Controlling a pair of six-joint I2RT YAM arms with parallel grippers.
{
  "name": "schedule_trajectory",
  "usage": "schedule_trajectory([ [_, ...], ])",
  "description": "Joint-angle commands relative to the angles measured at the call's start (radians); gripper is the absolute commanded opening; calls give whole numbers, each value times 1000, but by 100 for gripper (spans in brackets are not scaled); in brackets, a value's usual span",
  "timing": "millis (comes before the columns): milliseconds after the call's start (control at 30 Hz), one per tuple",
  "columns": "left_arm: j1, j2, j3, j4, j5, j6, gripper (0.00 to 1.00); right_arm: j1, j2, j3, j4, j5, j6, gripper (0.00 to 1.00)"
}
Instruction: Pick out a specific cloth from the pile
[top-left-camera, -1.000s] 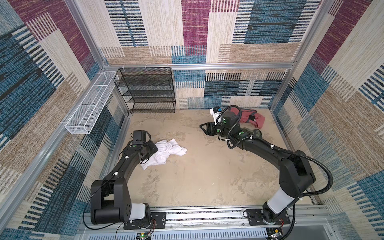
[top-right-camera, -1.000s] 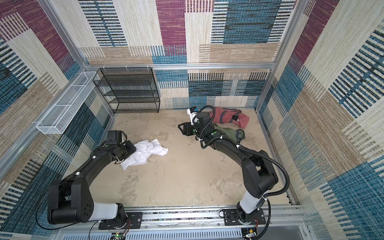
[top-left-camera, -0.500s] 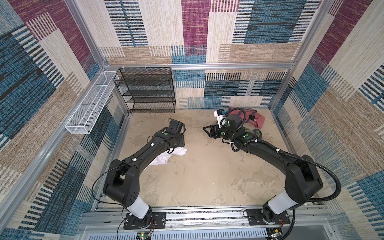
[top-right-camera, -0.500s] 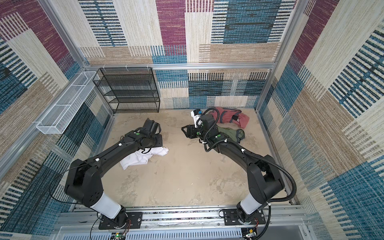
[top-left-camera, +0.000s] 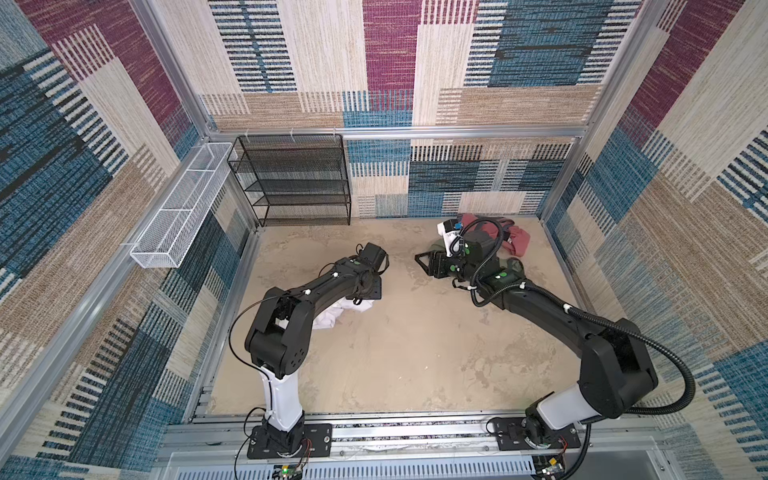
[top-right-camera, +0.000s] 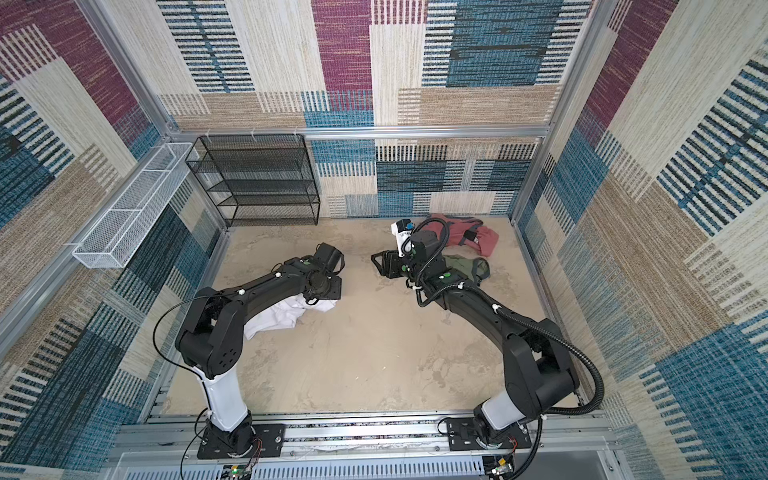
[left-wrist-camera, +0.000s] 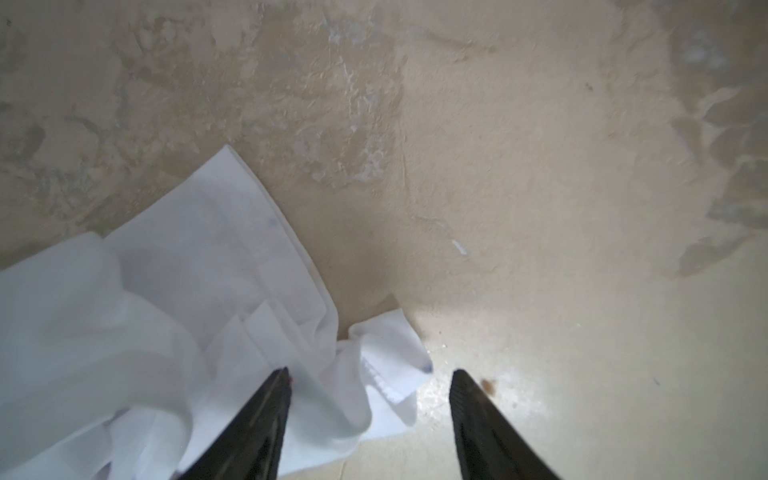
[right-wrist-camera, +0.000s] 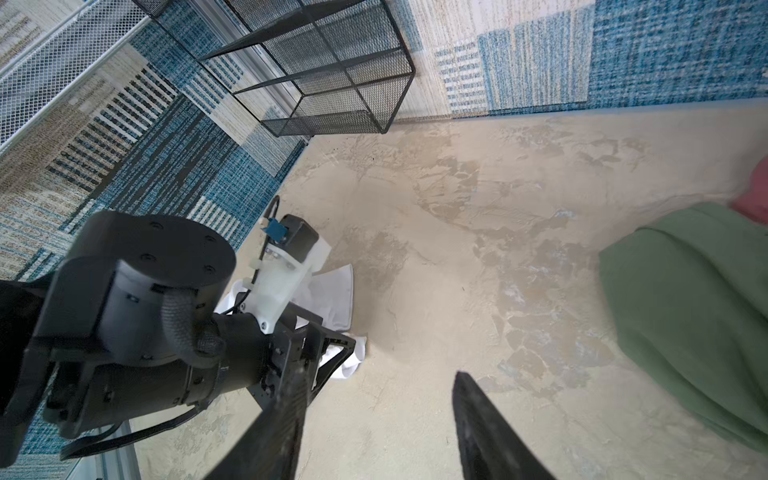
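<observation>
The white cloth (top-left-camera: 332, 313) (top-right-camera: 278, 318) lies crumpled on the sandy floor at the left, apart from the pile, and my left arm partly covers it. My left gripper (top-left-camera: 370, 291) (left-wrist-camera: 370, 374) hangs open over the cloth's right edge. In the left wrist view a corner of the cloth (left-wrist-camera: 187, 299) lies below and between the fingers, not pinched. The pile sits at the back right: a salmon-red garment (top-right-camera: 478, 239) and an olive-green one (top-right-camera: 469, 268) (right-wrist-camera: 685, 311). My right gripper (top-left-camera: 419, 259) (right-wrist-camera: 380, 374) is open and empty, just left of the pile above bare floor.
A black mesh shelf (top-left-camera: 295, 183) stands against the back wall at the left. A white wire basket (top-left-camera: 183, 208) is fixed to the left wall. Carpeted walls close in the floor on three sides.
My left arm has swung from the cloth's left side across it to its right edge, and its jaws have opened wider. The right gripper has drifted slightly to the right.
</observation>
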Motion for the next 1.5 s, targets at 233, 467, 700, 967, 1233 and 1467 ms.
schedule_trajectory([
  [233, -7, 90, 3, -24, -15, 17, 59, -10, 5, -5, 44, -18, 1, 59],
  [467, -9, 109, 21, -23, -1, 17, 3, -12, -4, -6, 44, -15, 4, 59],
  [700, -28, 51, 109, -23, 59, 29, 0, -14, -17, -8, 42, -13, 7, 59],
  [967, -24, -120, 115, 13, 107, 21, 0, -14, -17, -3, 41, -17, 13, 59],
  [1233, 71, -392, -109, 118, 167, -48, 0, -13, -4, 13, 43, -29, 20, 59],
  [1467, 290, -532, -394, 222, 278, -134, 0, -14, 12, 28, 42, -47, 27, 58],
])
